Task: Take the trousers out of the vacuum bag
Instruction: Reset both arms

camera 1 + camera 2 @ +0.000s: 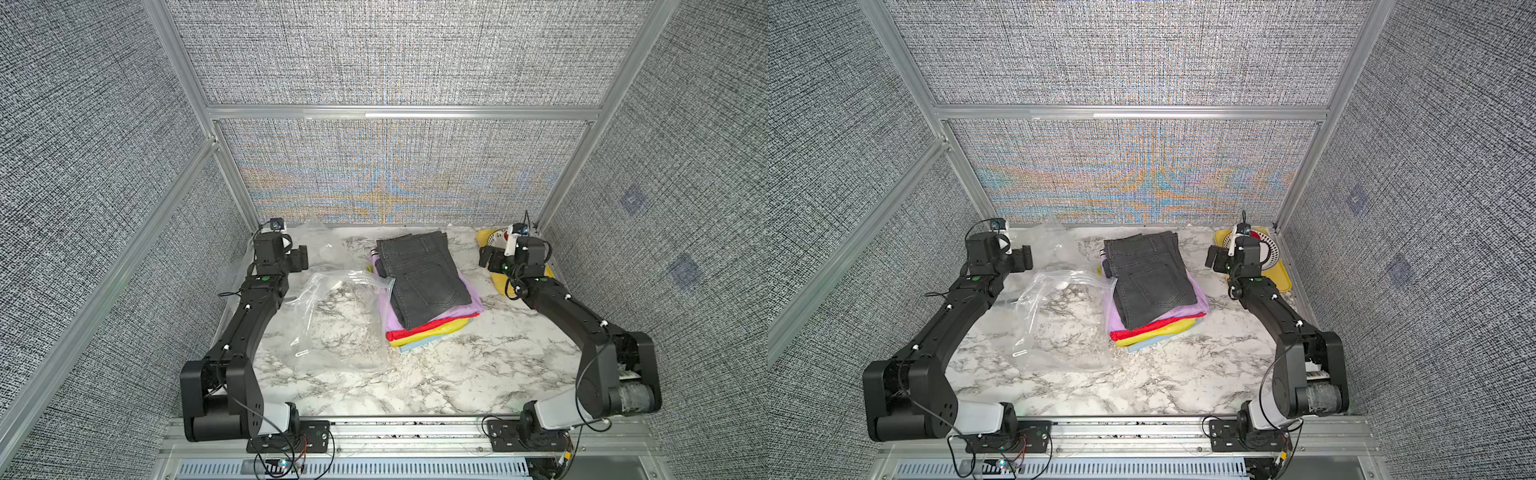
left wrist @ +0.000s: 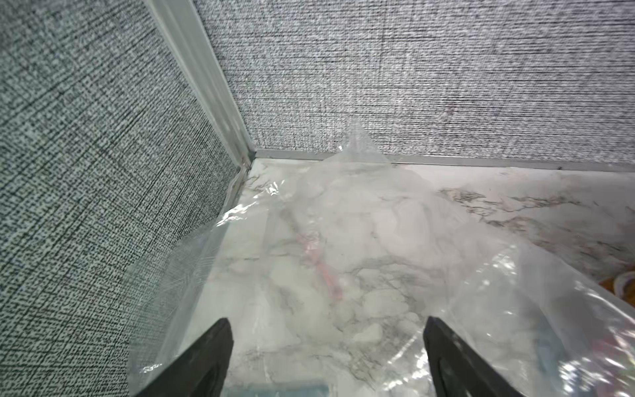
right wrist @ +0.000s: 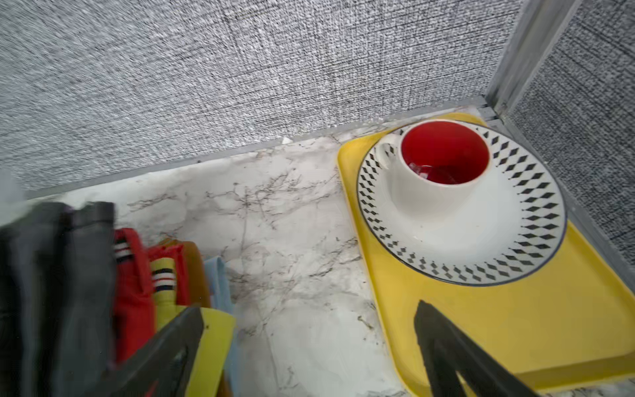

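Note:
The trousers [image 1: 424, 286] [image 1: 1150, 286] lie as a folded stack on the marble table, dark grey denim on top, with lilac, red, yellow and light blue below. Left of the stack, the clear vacuum bag [image 1: 340, 324] [image 1: 1059, 320] lies crumpled with nothing showing inside it. My left gripper [image 1: 305, 257] [image 2: 326, 319] is open above the bag's far end [image 2: 343, 223], near the rear left corner. My right gripper [image 1: 484, 255] [image 3: 309, 306] is open between the stack's edge [image 3: 68, 275] and a yellow tray, with nothing between its fingers.
The yellow tray [image 1: 1281, 278] [image 3: 515, 326] sits in the rear right corner. It carries a patterned plate [image 3: 536, 223] with a white cup [image 3: 443, 165] that is red inside. Fabric-covered walls enclose the table on three sides.

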Robot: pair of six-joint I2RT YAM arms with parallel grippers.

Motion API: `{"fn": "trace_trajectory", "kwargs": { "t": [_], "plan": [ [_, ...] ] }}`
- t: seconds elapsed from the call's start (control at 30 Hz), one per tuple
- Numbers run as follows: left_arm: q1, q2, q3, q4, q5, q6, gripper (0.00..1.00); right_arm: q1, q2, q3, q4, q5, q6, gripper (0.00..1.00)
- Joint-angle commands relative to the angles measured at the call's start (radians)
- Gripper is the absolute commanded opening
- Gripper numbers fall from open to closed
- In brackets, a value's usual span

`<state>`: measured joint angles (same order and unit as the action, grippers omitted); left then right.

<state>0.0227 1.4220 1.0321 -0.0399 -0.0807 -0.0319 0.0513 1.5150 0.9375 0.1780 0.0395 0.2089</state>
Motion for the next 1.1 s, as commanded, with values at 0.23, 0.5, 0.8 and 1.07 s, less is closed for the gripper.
{"fn": "trace_trajectory", "kwargs": {
  "t": [0.23, 0.5, 0.8, 1.07],
  "plan": [
    [0.02, 0.101, -0.211, 0.286, 0.159, -0.026, 0.97, -0.004, 0.034, -0.212, 0.374, 0.076, -0.092, 0.99],
    [0.02, 0.01, -0.322, 0.36, 0.14, -0.022, 1.0, -0.002, -0.008, -0.313, 0.479, 0.079, -0.141, 0.99],
    [0.02, 0.002, -0.497, 0.535, 0.185, 0.011, 1.0, -0.005, -0.081, -0.504, 0.651, 0.121, -0.21, 0.99],
    [0.011, 0.041, -0.548, 0.665, 0.204, 0.023, 1.0, -0.016, -0.025, -0.609, 0.864, 0.089, -0.213, 0.99]
  ]
}}
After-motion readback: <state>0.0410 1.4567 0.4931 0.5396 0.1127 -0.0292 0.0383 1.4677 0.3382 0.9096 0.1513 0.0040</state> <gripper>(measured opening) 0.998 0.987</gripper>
